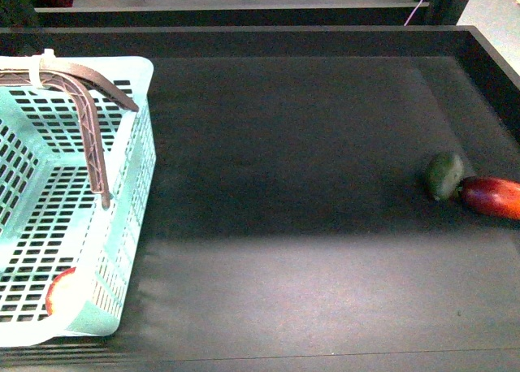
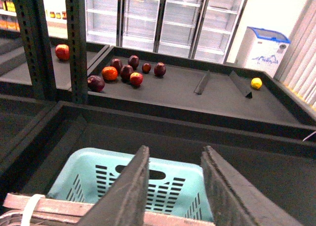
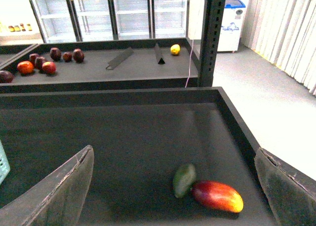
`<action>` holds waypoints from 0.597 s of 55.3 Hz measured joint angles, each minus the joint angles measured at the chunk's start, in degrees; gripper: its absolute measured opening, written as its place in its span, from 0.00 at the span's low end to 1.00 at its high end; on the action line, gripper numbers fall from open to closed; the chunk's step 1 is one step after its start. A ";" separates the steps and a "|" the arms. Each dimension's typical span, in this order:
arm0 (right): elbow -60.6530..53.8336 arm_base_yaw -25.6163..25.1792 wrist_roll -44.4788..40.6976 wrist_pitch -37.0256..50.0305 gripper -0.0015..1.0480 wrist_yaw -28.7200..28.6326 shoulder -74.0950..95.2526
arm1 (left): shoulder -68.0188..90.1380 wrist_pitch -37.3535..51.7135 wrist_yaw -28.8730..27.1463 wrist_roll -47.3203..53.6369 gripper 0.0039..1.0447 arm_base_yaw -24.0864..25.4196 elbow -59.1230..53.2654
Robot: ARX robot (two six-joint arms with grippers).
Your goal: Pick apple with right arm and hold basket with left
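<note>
The turquoise basket [image 1: 134, 193] stands at the tray's left, its brown handles [image 1: 89, 136] folded over the opening. A round red apple [image 1: 58, 292] shows through the lattice in the basket's near corner. My left gripper [image 2: 175, 154] is open above the basket, with the far wall [image 2: 84, 176] showing beyond its fingers. My right gripper [image 3: 174, 154] is open and empty, hovering over the tray's right side. Below it lie a small green fruit [image 3: 184, 179] and an elongated red fruit [image 3: 217, 196]. Neither arm shows in the front view.
The green fruit [image 1: 444, 175] and the elongated red fruit [image 1: 493, 196] touch near the tray's raised right wall [image 1: 496, 63]. A farther shelf holds several red fruits [image 2: 123, 70] and a yellow one [image 2: 256, 83]. A dark post [image 3: 212, 33] stands behind the tray.
</note>
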 joint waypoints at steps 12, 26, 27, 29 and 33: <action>0.00 0.00 -0.02 0.00 0.92 0.00 0.00 | -8.11 -2.03 -4.55 6.32 0.03 -3.32 -7.89; 0.00 0.00 0.00 0.00 0.92 0.04 0.02 | -17.03 -6.56 -4.85 7.02 0.03 -5.18 -12.26; 0.00 0.00 0.00 0.00 0.92 0.04 0.02 | -17.79 -6.99 -4.85 7.02 0.03 -5.18 -12.55; 0.00 0.00 0.00 0.00 0.92 0.04 0.00 | -17.99 -6.14 -4.83 7.04 0.03 -5.20 -13.33; 0.00 0.00 -0.02 0.00 0.92 0.02 0.00 | -18.73 -4.72 -4.87 7.06 0.03 -5.22 -15.17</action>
